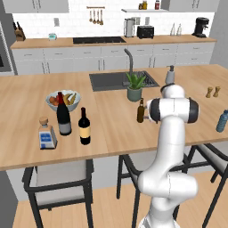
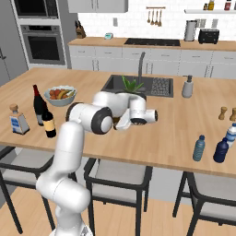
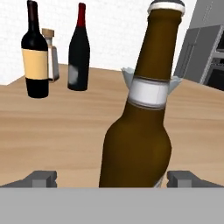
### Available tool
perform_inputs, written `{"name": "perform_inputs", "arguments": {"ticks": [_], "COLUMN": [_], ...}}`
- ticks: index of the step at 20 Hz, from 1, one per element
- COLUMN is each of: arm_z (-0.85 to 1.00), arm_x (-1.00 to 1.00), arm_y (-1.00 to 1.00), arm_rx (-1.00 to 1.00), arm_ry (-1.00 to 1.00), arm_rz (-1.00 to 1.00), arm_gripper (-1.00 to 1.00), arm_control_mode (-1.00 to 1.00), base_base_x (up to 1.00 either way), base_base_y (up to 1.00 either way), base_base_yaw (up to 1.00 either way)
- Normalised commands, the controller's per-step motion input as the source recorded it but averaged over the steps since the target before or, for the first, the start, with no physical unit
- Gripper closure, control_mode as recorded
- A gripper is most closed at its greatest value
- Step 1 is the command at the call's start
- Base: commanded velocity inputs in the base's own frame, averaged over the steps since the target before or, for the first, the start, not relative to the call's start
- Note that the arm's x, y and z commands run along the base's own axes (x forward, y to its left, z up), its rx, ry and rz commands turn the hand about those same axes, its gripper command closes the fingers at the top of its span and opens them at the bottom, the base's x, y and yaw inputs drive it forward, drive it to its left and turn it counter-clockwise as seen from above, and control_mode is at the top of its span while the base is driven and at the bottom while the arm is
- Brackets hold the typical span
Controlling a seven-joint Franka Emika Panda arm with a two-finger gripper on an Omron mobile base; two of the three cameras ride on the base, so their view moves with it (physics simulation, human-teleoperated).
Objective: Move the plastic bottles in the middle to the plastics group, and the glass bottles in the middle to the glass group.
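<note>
The slim olive-brown bottle (image 3: pixel 140 131) stands upright between my gripper's (image 3: pixel 113 178) fingers, which sit wide on either side of its base without closing on it. It is on the island's front half (image 1: pixel 140 111), just left of my hand. To the left stand the yellow-labelled wine bottle (image 1: pixel 84 127) (image 3: pixel 36 52), the grey-labelled wine bottle (image 1: pixel 63 115) (image 3: pixel 78 48) and the square clear bottle (image 1: pixel 46 134) with its cork. A small translucent blue bottle (image 2: pixel 199 148) stands at the far right beside other blue bottles (image 2: pixel 221 150).
A fruit bowl (image 1: pixel 63 100) sits behind the wine bottles. A potted plant (image 1: pixel 135 87) stands just behind the brown bottle, next to the sink (image 1: pixel 111 80). A soap dispenser (image 1: pixel 170 75) and two shakers (image 1: pixel 212 92) are further right. Stools stand below the front edge.
</note>
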Motion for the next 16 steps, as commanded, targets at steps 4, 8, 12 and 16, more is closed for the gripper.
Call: {"name": "perform_inputs", "arguments": {"ticks": [4,8,12,16], "arm_z": [0.00,0.00,-0.03,-0.06], "arm_x": [0.09,0.15,0.22,0.16], "arm_y": [0.06,0.04,0.11,0.16], "arm_rx": [0.00,0.00,0.00,0.00], "arm_ry": [0.00,0.00,0.01,0.01], "arm_rz": [0.00,0.00,0.00,0.00], "arm_gripper": [-1.00,-1.00,-1.00,-1.00], "arm_control_mode": [-1.00,-1.00,-1.00,-1.00], "base_base_x": [0.00,0.00,0.00,0.00], "base_base_y": [0.00,0.00,0.00,0.00], "base_base_yaw": [0.00,0.00,0.00,0.00]}}
